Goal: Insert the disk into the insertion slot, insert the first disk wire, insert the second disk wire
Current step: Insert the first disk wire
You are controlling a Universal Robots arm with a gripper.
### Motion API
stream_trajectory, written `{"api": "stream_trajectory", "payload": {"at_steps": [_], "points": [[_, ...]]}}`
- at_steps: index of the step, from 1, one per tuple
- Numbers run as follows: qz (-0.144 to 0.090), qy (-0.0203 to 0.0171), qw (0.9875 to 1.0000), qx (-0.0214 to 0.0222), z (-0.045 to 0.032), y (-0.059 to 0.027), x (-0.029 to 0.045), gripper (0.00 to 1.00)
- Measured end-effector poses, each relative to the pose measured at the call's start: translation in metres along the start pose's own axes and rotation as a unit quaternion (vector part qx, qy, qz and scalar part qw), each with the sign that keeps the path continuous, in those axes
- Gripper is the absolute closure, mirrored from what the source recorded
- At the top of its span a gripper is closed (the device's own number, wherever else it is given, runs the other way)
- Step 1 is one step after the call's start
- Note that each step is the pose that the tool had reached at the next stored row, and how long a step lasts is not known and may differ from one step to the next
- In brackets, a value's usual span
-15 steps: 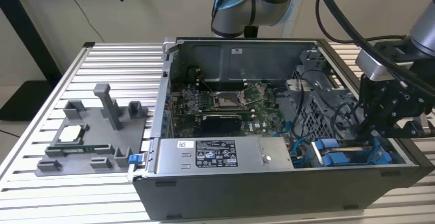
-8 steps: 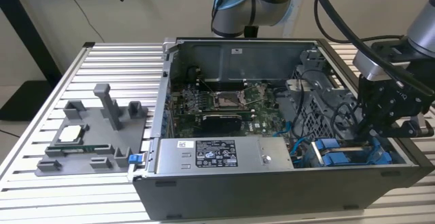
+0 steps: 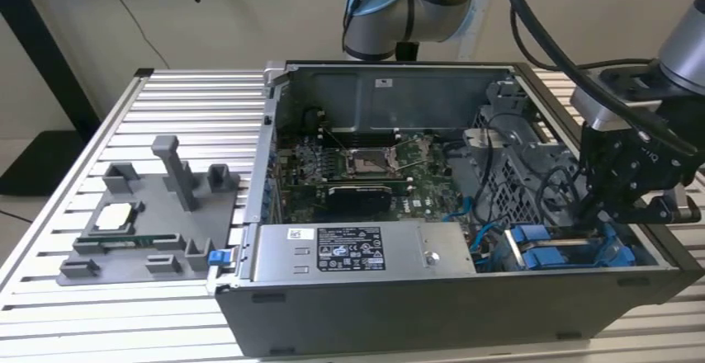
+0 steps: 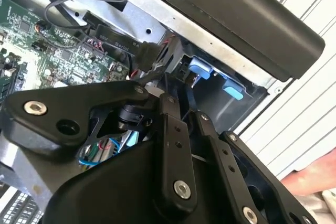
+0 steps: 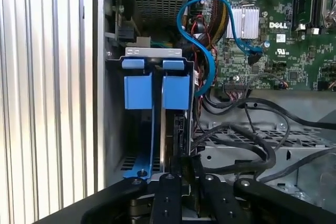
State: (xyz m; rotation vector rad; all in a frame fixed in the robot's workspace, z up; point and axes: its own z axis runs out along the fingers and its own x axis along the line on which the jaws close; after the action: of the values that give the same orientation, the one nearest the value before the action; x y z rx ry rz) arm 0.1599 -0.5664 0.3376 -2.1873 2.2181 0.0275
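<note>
The disk [image 5: 176,129] stands on edge in its blue carrier frame [image 5: 137,92], down inside the grey sheet-metal insertion slot [image 5: 113,129] at the case's front corner on the exterior view's right [image 3: 573,252]. My gripper [image 5: 182,167] sits over the disk's near end, shut at the black cable plug beside it; it also shows in the second wrist view [image 4: 170,95] and the exterior view [image 3: 630,219]. A blue wire [image 5: 207,51] loops from the motherboard down beside the carrier's tabs. A black plug [image 4: 146,53] on a black cable lies just past the fingertips.
The grey power-supply box [image 3: 364,252] lies along the case's front wall beside the bay. The green motherboard [image 3: 352,165] fills the case floor. Loose black cables [image 5: 247,135] cross a perforated bracket near the gripper. A grey fixture [image 3: 154,223] with parts stands on the slatted table.
</note>
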Motion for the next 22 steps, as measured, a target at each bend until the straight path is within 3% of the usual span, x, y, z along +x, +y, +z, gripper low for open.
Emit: {"api": "stream_trajectory", "payload": {"at_steps": [7, 8, 9, 15, 22], "points": [[0.007, 0.0009, 1.0000, -0.0004, 0.0064, -0.0001, 0.0006, 1.00], [0.007, 0.0009, 1.0000, -0.0004, 0.0066, 0.0001, 0.0007, 0.00], [0.008, 0.0006, 1.0000, -0.0004, 0.0065, 0.0002, 0.0007, 0.00], [0.011, -0.0002, 0.9999, -0.0029, -0.0108, 0.0003, 0.0002, 0.00], [0.012, -0.0001, 0.9999, -0.0037, -0.0417, 0.0001, -0.0008, 0.00]]}}
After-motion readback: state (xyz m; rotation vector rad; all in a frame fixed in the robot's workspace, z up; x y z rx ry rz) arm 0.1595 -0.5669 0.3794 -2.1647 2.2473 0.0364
